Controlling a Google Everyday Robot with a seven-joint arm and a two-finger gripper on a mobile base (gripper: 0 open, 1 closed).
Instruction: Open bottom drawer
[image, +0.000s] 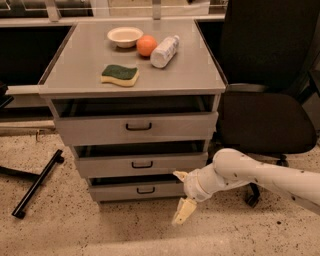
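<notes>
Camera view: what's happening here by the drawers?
A robot arm reaches in from the right, its claw open just off the right end of the bottom drawer. The claw is not on the drawer's black handle, and the drawer is out only slightly. A sponge, bowl, orange and bottle lie on the cabinet top.

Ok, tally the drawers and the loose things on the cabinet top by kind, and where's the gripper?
drawers: 3 (top drawer, middle drawer, bottom drawer)
bowl: 1
orange: 1
bottle: 1
sponge: 1
Total: 7
The gripper, open, hangs low just right of the bottom drawer's front, off its handle.
</notes>
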